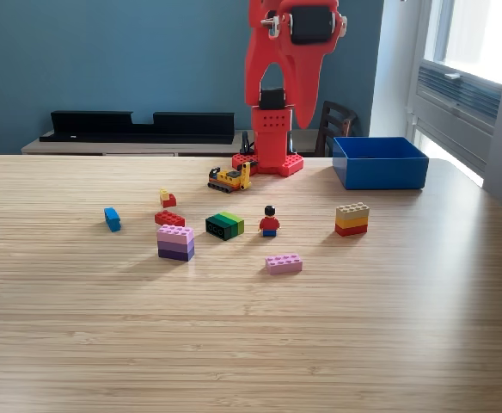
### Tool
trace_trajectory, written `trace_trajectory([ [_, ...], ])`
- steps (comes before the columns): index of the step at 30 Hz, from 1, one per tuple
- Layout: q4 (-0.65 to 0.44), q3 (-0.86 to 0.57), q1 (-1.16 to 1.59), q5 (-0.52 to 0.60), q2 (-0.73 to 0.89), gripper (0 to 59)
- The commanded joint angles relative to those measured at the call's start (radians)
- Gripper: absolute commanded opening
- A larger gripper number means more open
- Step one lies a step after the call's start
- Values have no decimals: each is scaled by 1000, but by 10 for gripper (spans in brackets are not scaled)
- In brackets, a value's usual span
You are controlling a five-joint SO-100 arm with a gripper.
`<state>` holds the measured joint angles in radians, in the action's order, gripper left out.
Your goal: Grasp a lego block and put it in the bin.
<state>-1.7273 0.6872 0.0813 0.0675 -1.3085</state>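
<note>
Claw [244, 165]: large red pointed fingers high beside the arm, hanging between the yellow toy vehicle and the bin; holding nothing as far as can be seen, opening too unclear to judge, so cannot tell.
Arm [284, 60]: red, folded; upper links rising out of the frame top, then doubling down toward the base at the far edge of the surface [251, 344].
Bin [380, 162]: blue open box, resting on the surface at the exterior view's right of the arm's base, near the back edge; seemingly empty.
Blocks: all in front of the arm, toward the camera, well apart from the bin.
Nearest to claw: yellow toy vehicle [229, 179], then minifigure; small red and yellow piece [167, 200] and red block [169, 218] farther off.
Middle: green and black block [224, 225], minifigure [270, 221] standing upright.
Exterior view's left: blue block [112, 218], lying alone; purple stack [175, 242].
Exterior view's right: tan, orange and red stack [352, 218], closest block to the bin.
Front: pink block [284, 263], long axis running left to right across the view.
Coming move, as judged: unfold forward and down to any block, since none grasped yet.
</note>
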Motion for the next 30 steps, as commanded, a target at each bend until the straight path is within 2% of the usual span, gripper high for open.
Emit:
trace_trajectory([
  [1, 40, 6, -83, 17, -23, 0],
  [3, 87, 78, -135, 18, -32, 0],
  [5, 209, 252, -189, 8, -35, 0],
  [6, 239, 287, -227, 2, -37, 0],
  [17, 532, 499, -518, -58, -38, 1],
  [21, 566, 534, -546, -97, -38, 157],
  [22, 566, 541, -549, -106, -37, 180],
  [30, 566, 641, -520, -183, -35, 251],
])
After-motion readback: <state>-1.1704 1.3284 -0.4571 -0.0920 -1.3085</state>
